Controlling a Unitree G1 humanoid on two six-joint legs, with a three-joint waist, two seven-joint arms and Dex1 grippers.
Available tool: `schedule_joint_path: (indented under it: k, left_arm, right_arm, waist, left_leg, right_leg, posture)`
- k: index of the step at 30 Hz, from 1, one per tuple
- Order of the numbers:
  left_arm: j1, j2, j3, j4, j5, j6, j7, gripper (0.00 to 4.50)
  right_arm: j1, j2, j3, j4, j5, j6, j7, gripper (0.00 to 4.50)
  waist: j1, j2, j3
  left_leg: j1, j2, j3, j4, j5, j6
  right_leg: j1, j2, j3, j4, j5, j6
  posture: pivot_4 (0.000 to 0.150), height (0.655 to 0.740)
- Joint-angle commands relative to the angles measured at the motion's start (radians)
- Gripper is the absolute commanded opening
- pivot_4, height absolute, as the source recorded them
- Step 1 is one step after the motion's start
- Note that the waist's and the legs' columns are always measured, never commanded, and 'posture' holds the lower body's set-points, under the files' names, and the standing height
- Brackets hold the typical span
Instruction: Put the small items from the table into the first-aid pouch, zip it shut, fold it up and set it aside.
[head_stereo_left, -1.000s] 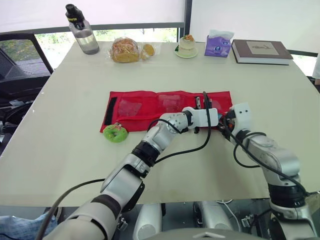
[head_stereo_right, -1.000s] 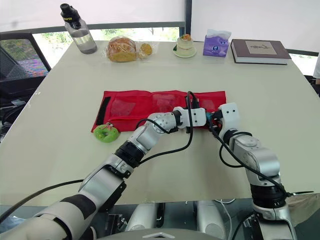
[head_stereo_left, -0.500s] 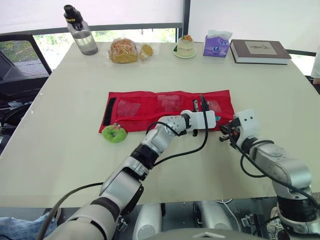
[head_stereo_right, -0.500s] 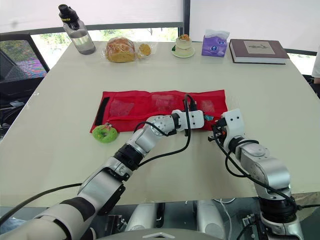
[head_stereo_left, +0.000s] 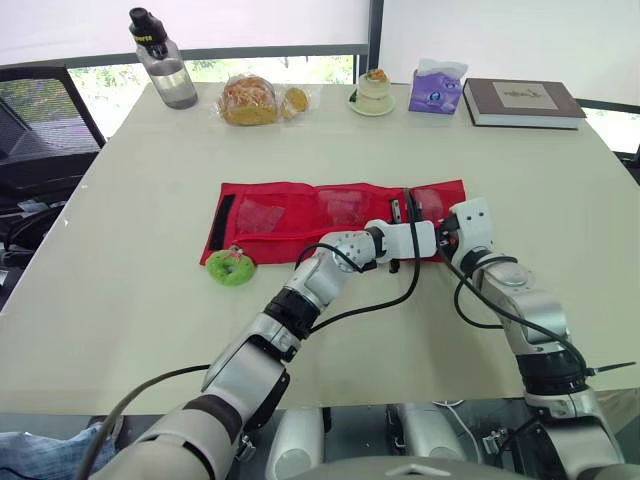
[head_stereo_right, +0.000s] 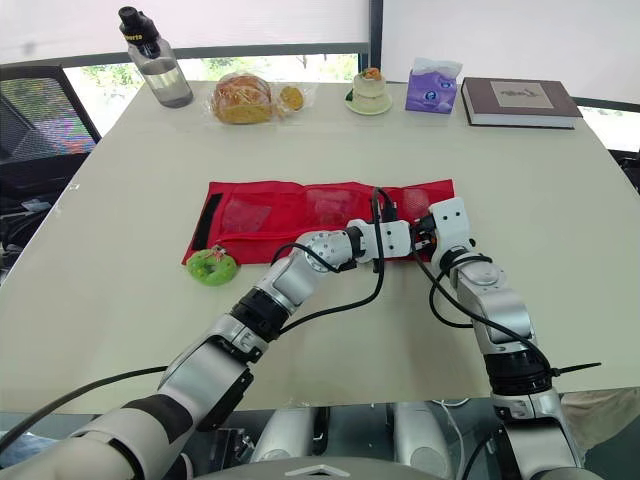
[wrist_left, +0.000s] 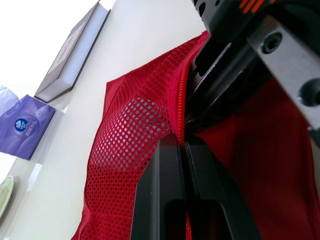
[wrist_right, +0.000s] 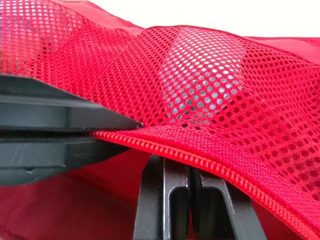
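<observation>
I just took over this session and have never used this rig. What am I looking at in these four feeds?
It is a two-armed humanoid robot. The two wide pictures come from its head, looking down over its arms; the two close-ups come from a camera on each wrist. On the table lie an open red mesh pouch, a green ring-shaped item by its near left corner, and along the far edge a bottle, bagged bread, a small cake, a tissue pack and a book. Both arms meet at the pouch's right end. The left pincer is shut on the pouch's zipper edge. The right pincer sits with fingers together against that edge; whether it grips anything is unclear.
</observation>
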Motion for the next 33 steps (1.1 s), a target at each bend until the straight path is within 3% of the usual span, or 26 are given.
schedule_joint_path:
  k: [1,5,8,12,14,15,16,20,25,33]
  left_arm:
    - [-0.043,-0.024,0.013,0.023,-0.023,-0.024,0.015,0.00]
    - [-0.063,-0.041,0.030,0.059,-0.052,-0.031,0.003,0.00]
    - [-0.060,-0.054,0.061,0.049,-0.120,-0.009,-0.055,0.88]
    - [-0.049,-0.040,0.101,0.000,-0.198,0.014,-0.122,2.94]
    - [-0.035,-0.035,0.149,-0.076,-0.300,0.094,-0.204,3.69]
    - [-0.032,-0.017,0.173,-0.129,-0.360,0.144,-0.265,4.23]
    - [-0.032,0.010,0.192,-0.177,-0.407,0.188,-0.323,4.50]
    - [-0.020,0.143,0.259,-0.341,-0.579,0.372,-0.513,4.50]
    - [0.031,0.321,0.326,-0.466,-0.699,0.515,-0.642,4.50]
    - [0.202,0.591,0.440,-0.667,-0.871,0.667,-0.777,4.50]
  right_arm:
    - [0.090,-0.048,-0.020,-0.187,0.059,0.061,0.071,0.07]
    - [0.192,-0.099,-0.066,-0.347,0.138,0.118,0.131,0.07]
    - [0.250,-0.140,-0.129,-0.434,0.209,0.167,0.170,0.00]
    - [0.286,-0.155,-0.208,-0.480,0.267,0.183,0.176,0.00]
    - [0.294,-0.159,-0.247,-0.474,0.282,0.177,0.174,0.00]
    - [0.288,-0.163,-0.258,-0.461,0.286,0.175,0.175,0.25]
    - [0.277,-0.160,-0.263,-0.446,0.291,0.174,0.173,0.55]
    - [0.213,-0.114,-0.260,-0.344,0.277,0.159,0.127,2.46]
    - [0.154,-0.091,-0.246,-0.229,0.226,0.162,0.060,4.29]
    - [0.102,-0.057,-0.217,-0.091,0.207,0.122,0.079,4.41]
  waist:
    - [-0.002,0.000,0.000]
    - [-0.004,0.000,0.000]
    - [-0.004,0.000,0.000]
    - [-0.006,0.000,0.000]
    - [-0.006,0.000,0.000]
    - [-0.007,0.000,0.000]
    - [-0.008,0.000,0.000]
    - [-0.022,0.001,0.000]
    - [-0.033,0.002,0.000]
    - [-0.032,0.002,0.000]
  left_leg:
    - [0.000,0.000,0.000,0.000,0.000,0.000]
    - [0.000,0.000,0.000,0.001,0.000,0.000]
    - [0.001,0.000,0.000,0.001,0.000,0.000]
    - [0.001,0.000,0.000,0.001,0.000,0.000]
    - [0.001,0.000,0.000,0.001,0.000,0.000]
    - [0.001,0.000,0.000,0.001,0.000,0.000]
    - [0.001,0.000,0.000,0.001,0.000,0.000]
    - [0.002,0.001,0.000,0.000,0.000,0.000]
    - [0.001,0.000,0.000,-0.001,0.000,0.000]
    - [0.002,0.001,0.000,-0.001,0.000,0.000]
  right_leg:
    - [0.000,0.000,0.000,0.000,0.000,0.000]
    - [0.000,0.000,0.000,0.000,0.000,0.000]
    - [0.000,0.000,0.000,0.001,0.000,0.001]
    - [0.000,0.000,0.001,0.000,0.000,0.000]
    - [0.000,0.000,0.001,0.000,0.000,0.000]
    - [0.000,0.000,0.001,0.000,0.000,0.000]
    - [0.000,0.000,0.001,0.000,0.000,0.000]
    - [0.000,0.001,0.001,0.000,0.000,0.000]
    - [0.000,0.000,0.001,0.000,0.000,0.000]
    - [0.000,0.000,0.001,0.000,0.000,0.000]
  posture:
    - [0.150,0.7400]
    - [0.150,0.7400]
    - [0.150,0.7400]
    - [0.150,0.7400]
    - [0.150,0.7400]
    - [0.150,0.7400]
    - [0.150,0.7400]
    - [0.150,0.7400]
    - [0.150,0.7400]
    - [0.150,0.7400]
